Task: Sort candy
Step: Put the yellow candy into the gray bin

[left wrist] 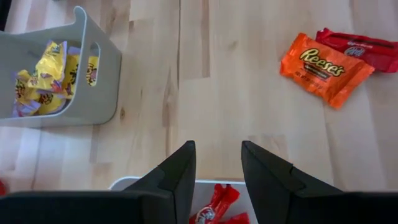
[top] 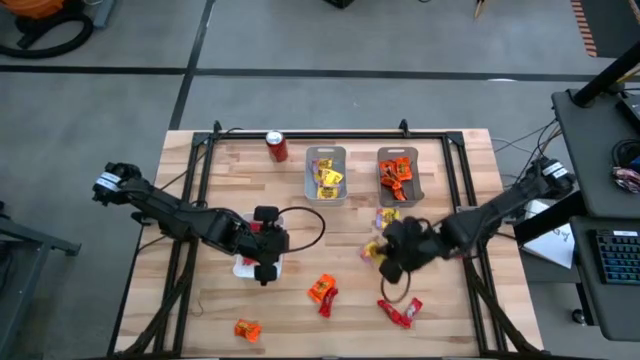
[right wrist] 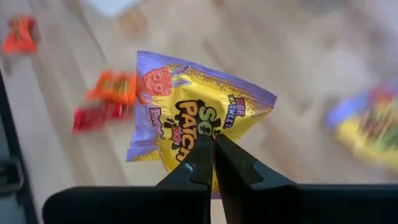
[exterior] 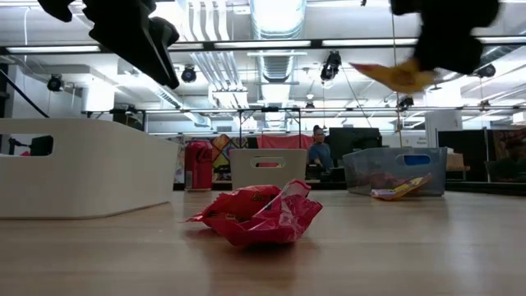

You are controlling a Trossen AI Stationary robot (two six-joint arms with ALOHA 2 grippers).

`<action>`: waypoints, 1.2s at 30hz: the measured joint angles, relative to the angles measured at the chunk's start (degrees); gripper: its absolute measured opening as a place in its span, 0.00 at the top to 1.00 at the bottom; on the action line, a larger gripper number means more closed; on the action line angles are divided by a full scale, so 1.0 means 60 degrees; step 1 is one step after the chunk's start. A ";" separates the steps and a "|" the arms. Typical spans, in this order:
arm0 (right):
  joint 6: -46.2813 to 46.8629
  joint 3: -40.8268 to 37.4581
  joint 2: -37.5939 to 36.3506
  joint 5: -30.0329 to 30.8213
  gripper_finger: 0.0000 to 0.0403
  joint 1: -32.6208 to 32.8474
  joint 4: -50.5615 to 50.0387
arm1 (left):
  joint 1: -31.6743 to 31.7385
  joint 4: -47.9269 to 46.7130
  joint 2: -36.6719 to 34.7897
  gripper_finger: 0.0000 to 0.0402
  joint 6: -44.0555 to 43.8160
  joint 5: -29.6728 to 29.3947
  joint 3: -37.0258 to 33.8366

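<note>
We see the wooden table (top: 330, 320) with our left gripper (left wrist: 216, 163) hanging parted and empty over the white tray (top: 243, 266) of red candy, while our right gripper (right wrist: 213, 152) pinches a yellow packet (right wrist: 193, 118) clear of the boards near the grey trays (top: 326, 172).

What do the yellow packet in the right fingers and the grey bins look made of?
Yellow Sour Patch packet: thin glossy printed plastic film, judging by its crimped edges and sheen. Grey bin: probably matte moulded plastic, with smooth rounded walls and a cut-out handle.
</note>
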 joint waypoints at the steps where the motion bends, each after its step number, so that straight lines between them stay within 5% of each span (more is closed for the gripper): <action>1: -0.0448 0.0000 -0.0089 0.0031 0.98 -0.0284 0.0173 | -0.0052 -0.0004 -0.0004 0.72 -0.0100 0.0000 -0.0001; 14: -0.5956 0.0846 0.0705 -0.1236 0.98 -0.4724 0.2258 | -0.0891 -0.0176 -0.0004 0.72 -0.1291 0.0005 -0.0004; 27: -0.7001 0.2975 0.3765 -0.1236 0.98 -0.7217 0.2247 | -0.1234 -0.0849 -0.0004 0.72 -0.2658 0.0029 -0.0004; 36: -0.7220 0.3991 0.5257 -0.1087 0.96 -0.7839 0.2181 | -0.1621 -0.1423 -0.0004 0.72 -0.3570 0.0108 0.0132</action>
